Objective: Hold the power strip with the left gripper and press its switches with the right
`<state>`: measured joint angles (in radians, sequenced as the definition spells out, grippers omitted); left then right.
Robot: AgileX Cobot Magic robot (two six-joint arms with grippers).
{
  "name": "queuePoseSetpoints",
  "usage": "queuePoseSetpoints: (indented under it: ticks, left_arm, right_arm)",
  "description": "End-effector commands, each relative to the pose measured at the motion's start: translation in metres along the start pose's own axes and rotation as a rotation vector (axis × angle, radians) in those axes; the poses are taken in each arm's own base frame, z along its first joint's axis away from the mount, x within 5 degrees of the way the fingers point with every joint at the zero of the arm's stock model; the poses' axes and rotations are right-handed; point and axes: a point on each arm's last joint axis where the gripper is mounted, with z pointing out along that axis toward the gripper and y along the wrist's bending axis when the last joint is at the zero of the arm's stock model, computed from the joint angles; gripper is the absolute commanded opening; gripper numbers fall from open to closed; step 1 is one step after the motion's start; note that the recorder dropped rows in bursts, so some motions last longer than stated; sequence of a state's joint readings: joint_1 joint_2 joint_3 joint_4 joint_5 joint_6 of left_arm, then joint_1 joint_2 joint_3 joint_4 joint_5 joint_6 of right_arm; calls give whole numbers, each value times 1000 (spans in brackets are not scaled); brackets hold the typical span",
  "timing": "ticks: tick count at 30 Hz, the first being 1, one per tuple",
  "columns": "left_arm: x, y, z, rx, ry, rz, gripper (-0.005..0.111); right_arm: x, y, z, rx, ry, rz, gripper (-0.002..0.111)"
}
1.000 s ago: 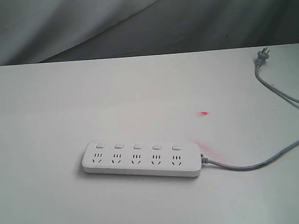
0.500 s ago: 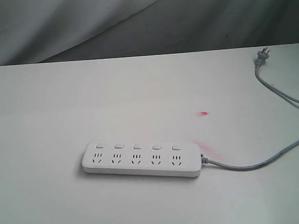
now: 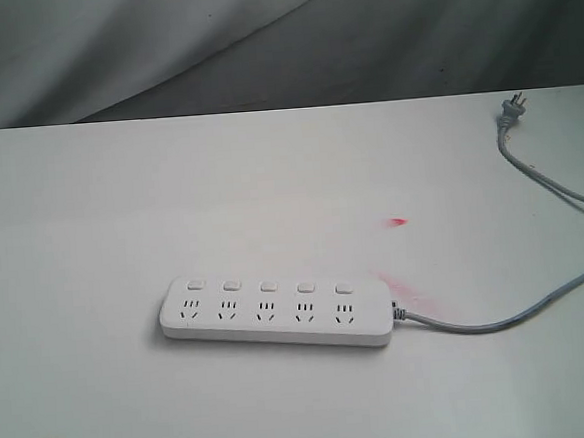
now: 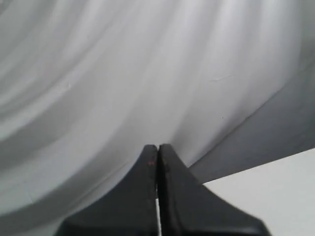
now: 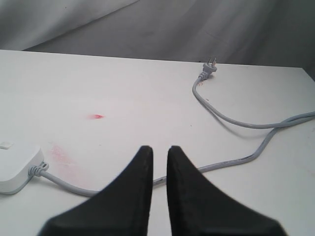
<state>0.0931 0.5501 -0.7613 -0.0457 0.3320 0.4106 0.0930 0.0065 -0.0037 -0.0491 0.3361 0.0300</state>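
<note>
- The power strip (image 3: 276, 312) lies flat on the white table (image 3: 100, 202), low and centre in the exterior view. Its sockets face up, and its grey cord (image 3: 500, 320) trails off to the right.
- The switches (image 3: 268, 285) sit in a row along the far edge. I cannot tell whether any is pressed.
- The left gripper (image 4: 158, 147) has its fingers pressed together on nothing. It points at the grey backdrop, with only a table corner in its view.
- The right gripper (image 5: 159, 150) shows a slim gap between its fingers, with nothing in it. It hangs above the cord near the strip's cord end.
- Neither arm shows in the exterior view.
- Step, as I judge it: the approach, with no hold made yet.
- Next: I swing the left arm down, part its fingers, and pin the strip's free end. After that the right tip goes to a switch.
</note>
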Motion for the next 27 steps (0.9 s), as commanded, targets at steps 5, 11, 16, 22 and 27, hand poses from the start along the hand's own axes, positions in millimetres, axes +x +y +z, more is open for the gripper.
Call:
queuePoseSetpoints:
  ticks: [5,11,16,22,27]
  left_arm:
    - [-57,9,55,294,165,156,0]
    - [-39,20,84,495,142,129,0]
    - [1,62,111,597,115,16,0]
    - [54,87,138,585,263,-153,0]
    - [65,79,136,640,399,-36,0]
  right_arm:
    - [0,0,0,2,-16,0,10]
    - [0,0,0,2,-16,0,10]
    - [0,0,0,2,-16,0,10]
    - [0,0,0,2,-16,0,10]
    - [0,0,0,2,-16,0,10]
